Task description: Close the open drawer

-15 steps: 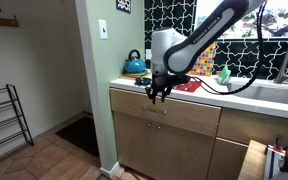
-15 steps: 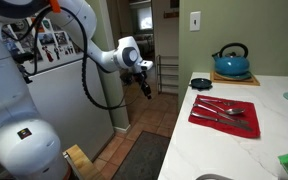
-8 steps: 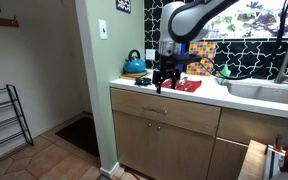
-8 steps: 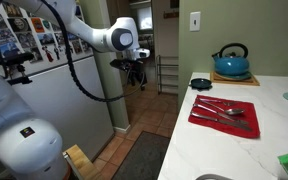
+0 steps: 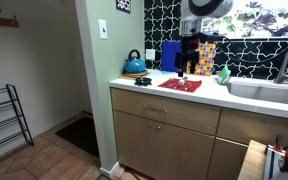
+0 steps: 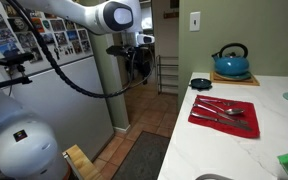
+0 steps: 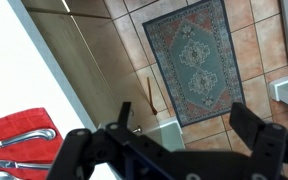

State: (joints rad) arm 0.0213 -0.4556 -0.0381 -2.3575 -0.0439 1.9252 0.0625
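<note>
Drawer [image 5: 166, 109]: top of the tan base cabinet, right under the countertop [image 5: 246, 101], below the kettle and the red mat. Front looks flush w/ the cabinet face, i.e. shut. Small metal handle [image 5: 154, 110] at approx. mid-front. Contents not visible.

Gripper [image 5: 186, 68] hangs above counter height, well apart from the drawer front, touching nothing. In an exterior view the gripper [image 6: 139, 62] sits out past the counter edge, in front of the doorway, w/ the fridge [image 6: 54, 70] beside it. Wrist view: gripper [image 7: 169, 150] w/ fingers [image 7: 259, 135] spread wide, nothing between them. It looks down on the counter edge, tan cabinet fronts and a patterned rug [image 7: 199, 55] on a tile floor.

On the counter: red mat [image 5: 180, 85] w/ silverware on it, also seen at [image 6: 224, 112] and [image 7: 14, 135]. Blue kettle [image 5: 134, 65] at the counter's end, near the wall. Small dark bowl [image 6: 201, 83] just beside the mat. Blue box [image 5: 170, 55] at the back, against the black-and-white tile. Sink [image 5: 266, 90] further along.
</note>
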